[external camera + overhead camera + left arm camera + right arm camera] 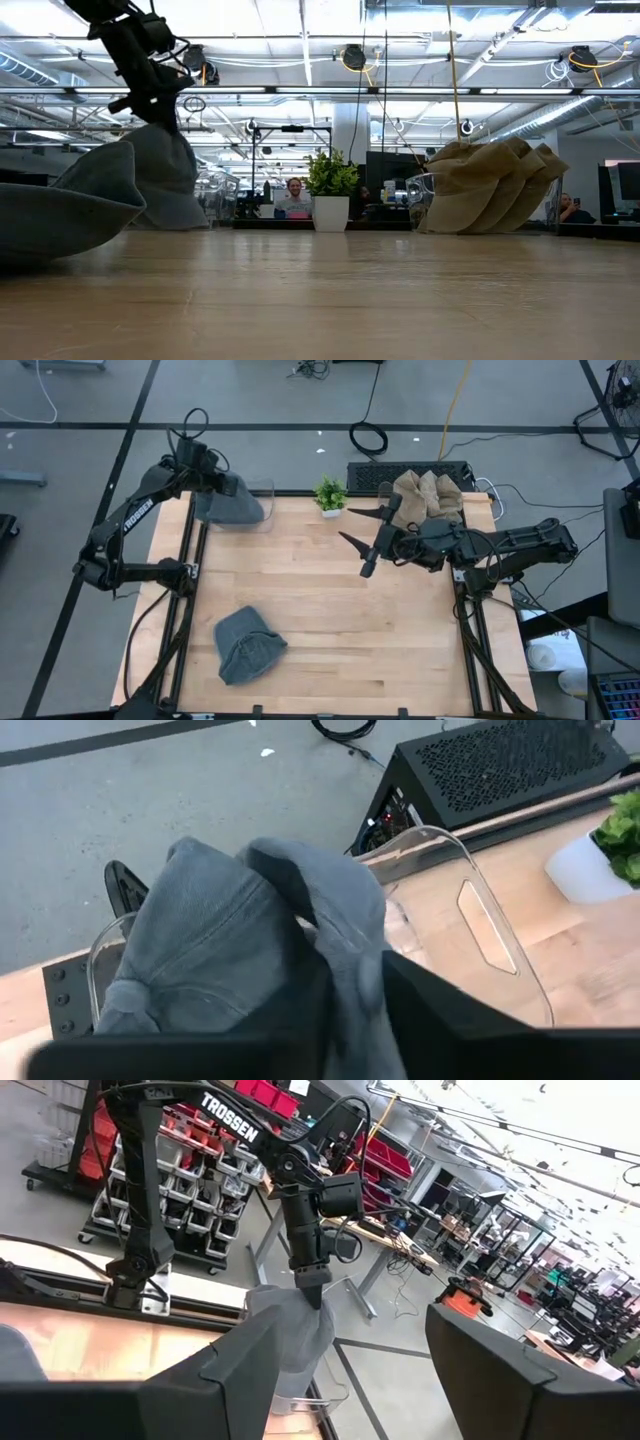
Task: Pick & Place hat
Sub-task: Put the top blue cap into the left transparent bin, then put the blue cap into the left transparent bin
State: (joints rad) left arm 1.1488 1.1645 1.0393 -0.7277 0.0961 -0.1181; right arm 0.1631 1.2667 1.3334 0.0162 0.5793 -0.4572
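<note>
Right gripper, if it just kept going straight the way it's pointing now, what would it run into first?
The right gripper is open and points across the table toward the left arm. Its wrist view looks straight at the grey hat hanging from the left gripper, so probably that hat, though depth is unclear.

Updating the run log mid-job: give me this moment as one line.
left gripper: holds grey hat over clear bin | right gripper: open, empty, mid-table | second grey hat: on table
</note>
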